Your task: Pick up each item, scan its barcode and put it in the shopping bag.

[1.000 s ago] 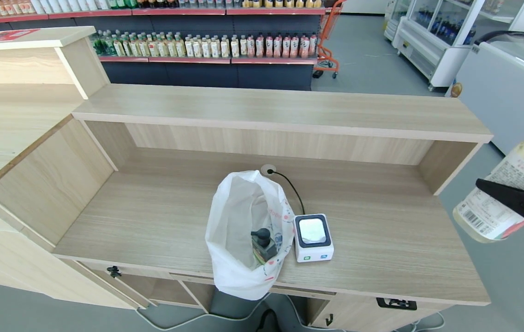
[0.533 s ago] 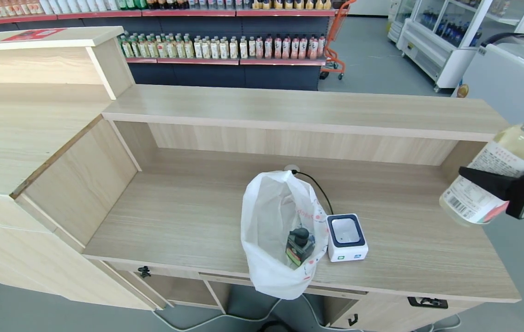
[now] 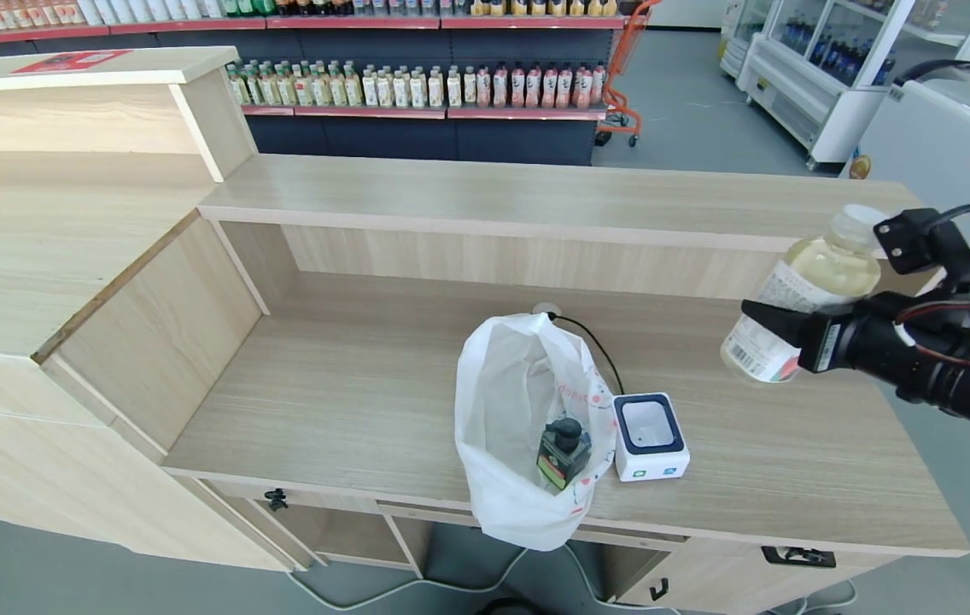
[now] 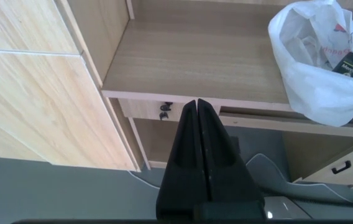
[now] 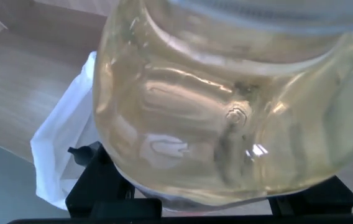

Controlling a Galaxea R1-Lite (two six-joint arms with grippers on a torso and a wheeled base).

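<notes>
A clear bottle (image 3: 805,290) of pale yellow liquid with a white label and cap hangs tilted above the right end of the wooden counter (image 3: 365,384), with my right gripper (image 3: 780,329) shut on its lower half. In the right wrist view the bottle (image 5: 226,112) sits close up between the dark fingers (image 5: 99,186). The white shopping bag (image 3: 511,427) stands open at the counter's front edge, with a dark bottle (image 3: 563,451) inside. The white barcode scanner (image 3: 650,436) sits just to its right. My left gripper (image 4: 196,106) hangs shut and empty higher than the counter top.
The scanner's black cable (image 3: 592,346) runs to a hole at the back of the counter. A raised shelf (image 3: 536,201) spans the counter's rear, and a taller cabinet (image 3: 41,213) stands on the left. The bag (image 4: 316,62) overhangs the counter's front edge. Freezers (image 3: 937,145) stand at the right.
The head camera has swung, shifting the whole picture right. My right arm has carried the bottle left and inward, from beside the counter's right end to above it.
</notes>
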